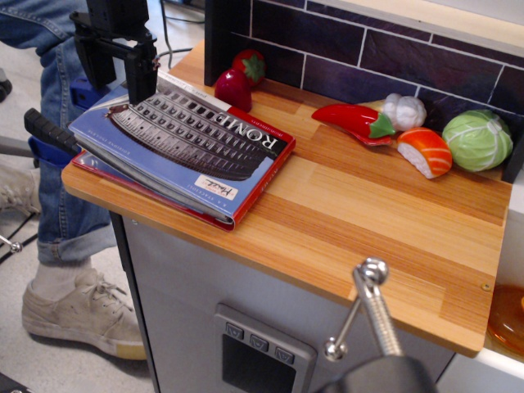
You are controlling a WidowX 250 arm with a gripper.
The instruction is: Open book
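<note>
The book (184, 143) lies closed on the left part of the wooden counter (352, 221). It has a blue cover with a grey Colosseum photo, a white "ROME" title and red edging. Its cover sits slightly raised at the left edge. My black gripper (120, 79) hangs at the top left, over the book's far left corner. Its two fingers (146, 78) point down and stand apart, open, with nothing between them. The fingertips are just above or at the cover's edge; I cannot tell if they touch.
Two red toy fruits (240, 78) stand behind the book. A red pepper (356, 121), garlic (405, 110), a salmon sushi piece (426, 151) and a green cabbage (477, 139) lie along the dark tiled back wall. A person in jeans (57, 123) stands left of the counter.
</note>
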